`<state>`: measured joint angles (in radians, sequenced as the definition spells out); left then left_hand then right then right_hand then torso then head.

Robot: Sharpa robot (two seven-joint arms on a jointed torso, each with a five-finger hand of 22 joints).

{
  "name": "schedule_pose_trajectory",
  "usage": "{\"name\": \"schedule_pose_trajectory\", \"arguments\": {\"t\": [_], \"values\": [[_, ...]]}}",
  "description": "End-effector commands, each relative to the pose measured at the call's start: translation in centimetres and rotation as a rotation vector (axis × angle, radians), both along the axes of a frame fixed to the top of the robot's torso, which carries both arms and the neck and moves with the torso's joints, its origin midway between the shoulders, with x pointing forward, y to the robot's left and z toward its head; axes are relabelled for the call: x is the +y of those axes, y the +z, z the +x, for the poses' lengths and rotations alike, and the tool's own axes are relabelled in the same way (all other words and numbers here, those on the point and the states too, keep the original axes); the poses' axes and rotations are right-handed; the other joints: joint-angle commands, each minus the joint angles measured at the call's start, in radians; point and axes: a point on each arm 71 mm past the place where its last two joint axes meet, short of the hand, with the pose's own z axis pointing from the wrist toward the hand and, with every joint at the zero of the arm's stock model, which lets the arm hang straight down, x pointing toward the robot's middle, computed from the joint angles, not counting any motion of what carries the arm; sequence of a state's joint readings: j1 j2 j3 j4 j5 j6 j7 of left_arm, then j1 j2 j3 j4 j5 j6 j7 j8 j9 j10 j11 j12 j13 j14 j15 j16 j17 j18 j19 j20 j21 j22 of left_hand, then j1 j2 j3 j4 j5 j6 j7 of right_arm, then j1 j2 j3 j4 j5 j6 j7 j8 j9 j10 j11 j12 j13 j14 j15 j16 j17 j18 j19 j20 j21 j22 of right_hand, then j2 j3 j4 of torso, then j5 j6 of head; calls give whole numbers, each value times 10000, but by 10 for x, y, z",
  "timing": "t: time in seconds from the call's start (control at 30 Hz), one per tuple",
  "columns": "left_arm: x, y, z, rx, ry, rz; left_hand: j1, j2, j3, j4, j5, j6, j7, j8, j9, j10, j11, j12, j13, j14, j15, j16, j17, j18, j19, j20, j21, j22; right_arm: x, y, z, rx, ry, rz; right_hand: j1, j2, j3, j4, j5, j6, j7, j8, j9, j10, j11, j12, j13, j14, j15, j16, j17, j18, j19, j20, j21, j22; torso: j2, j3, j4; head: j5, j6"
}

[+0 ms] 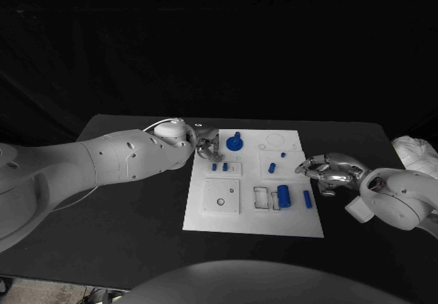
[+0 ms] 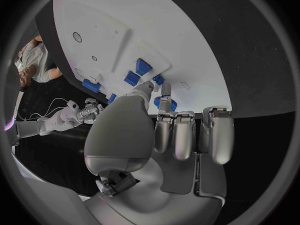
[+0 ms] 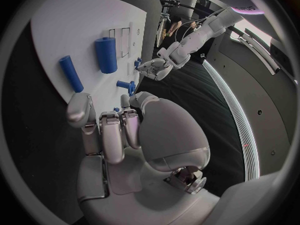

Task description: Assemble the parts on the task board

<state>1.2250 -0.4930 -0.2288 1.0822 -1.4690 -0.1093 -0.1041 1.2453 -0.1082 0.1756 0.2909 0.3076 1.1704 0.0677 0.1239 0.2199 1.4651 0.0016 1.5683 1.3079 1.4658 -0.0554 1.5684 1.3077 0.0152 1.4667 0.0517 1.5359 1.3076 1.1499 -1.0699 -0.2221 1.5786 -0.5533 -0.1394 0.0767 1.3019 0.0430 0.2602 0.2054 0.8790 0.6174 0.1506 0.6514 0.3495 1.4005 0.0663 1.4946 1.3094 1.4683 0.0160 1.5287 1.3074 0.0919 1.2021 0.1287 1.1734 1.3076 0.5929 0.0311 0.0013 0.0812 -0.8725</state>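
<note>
The white rectangular task board (image 1: 208,218) lay flat on the bench. On it were small blue plastic parts: a round knob (image 1: 235,143), a thick cylinder (image 1: 284,196), and a slim bar (image 1: 307,199).

Left arm (image 1: 100,158): smooth white moulded shell, bulbous segments narrowing toward the wrist, with small dark round fastener recesses on the forearm housing. A thin white cable loops from the forearm to the rounded white wrist cap.

Right arm (image 1: 402,196): matching white rounded casing, with a flat white tab-like piece on its underside.

Left robot hand (image 2: 169,135): silver metallic finish, large smooth domed cover at the thumb base, fingers built of blocky rounded segments with dark seams between them; palm panels pale grey.

Right robot hand (image 3: 131,130): same silver construction, domed cover, segmented fingers, exposed mechanical fitting at the wrist.
</note>
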Motion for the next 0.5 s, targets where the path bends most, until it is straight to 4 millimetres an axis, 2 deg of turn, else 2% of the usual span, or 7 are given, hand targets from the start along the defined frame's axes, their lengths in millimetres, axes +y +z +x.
{"name": "schedule_pose_trajectory", "arguments": {"t": [0.03,0.1,0.23,0.5], "values": [[-2,-2,0,338,281,79,-233,-10,-47,27,-192,-40,-1,53,30,1057,18,25,2629,1050,51,24,2631,-47,821,86,-30,2493,2,-1,-1,115,202,-2,134,-13,102,-23,-30,74,-13,-50,-13,-1,88,-9,1204,206,62,-37,1773,105,19,41,5,1281,-1,2,7,6,-1],[-2,-3,0,408,394,128,-369,-7,-74,29,-332,-68,5,59,51,1057,20,25,2629,1050,56,24,2631,-48,823,90,-27,2494,2,-1,-1,117,204,-6,147,-16,128,-46,-31,77,-10,-54,-14,-4,89,-10,1202,204,63,-38,1771,105,21,42,10,1282,0,0,7,16,-1],[-2,-5,0,519,637,396,-386,-23,-70,14,-320,-110,9,48,58,1057,12,25,2629,1050,53,24,2631,-50,828,90,-18,2497,2,-1,-1,120,221,-1,155,-23,143,-62,-32,78,-9,-57,-15,-8,90,-12,1198,203,64,-38,1770,106,15,43,5,1280,-1,0,2,27,-1],[1,-8,1,553,815,932,290,-159,183,-129,-139,-263,-3,56,156,1057,-24,25,2629,1050,12,24,2631,-40,813,56,-53,2484,2,-1,-1,129,217,-9,164,-41,162,-86,-36,77,-5,-62,-17,-14,92,-15,1193,188,65,-47,1753,109,4,44,-4,1276,-2,0,6,25,-1]]}}
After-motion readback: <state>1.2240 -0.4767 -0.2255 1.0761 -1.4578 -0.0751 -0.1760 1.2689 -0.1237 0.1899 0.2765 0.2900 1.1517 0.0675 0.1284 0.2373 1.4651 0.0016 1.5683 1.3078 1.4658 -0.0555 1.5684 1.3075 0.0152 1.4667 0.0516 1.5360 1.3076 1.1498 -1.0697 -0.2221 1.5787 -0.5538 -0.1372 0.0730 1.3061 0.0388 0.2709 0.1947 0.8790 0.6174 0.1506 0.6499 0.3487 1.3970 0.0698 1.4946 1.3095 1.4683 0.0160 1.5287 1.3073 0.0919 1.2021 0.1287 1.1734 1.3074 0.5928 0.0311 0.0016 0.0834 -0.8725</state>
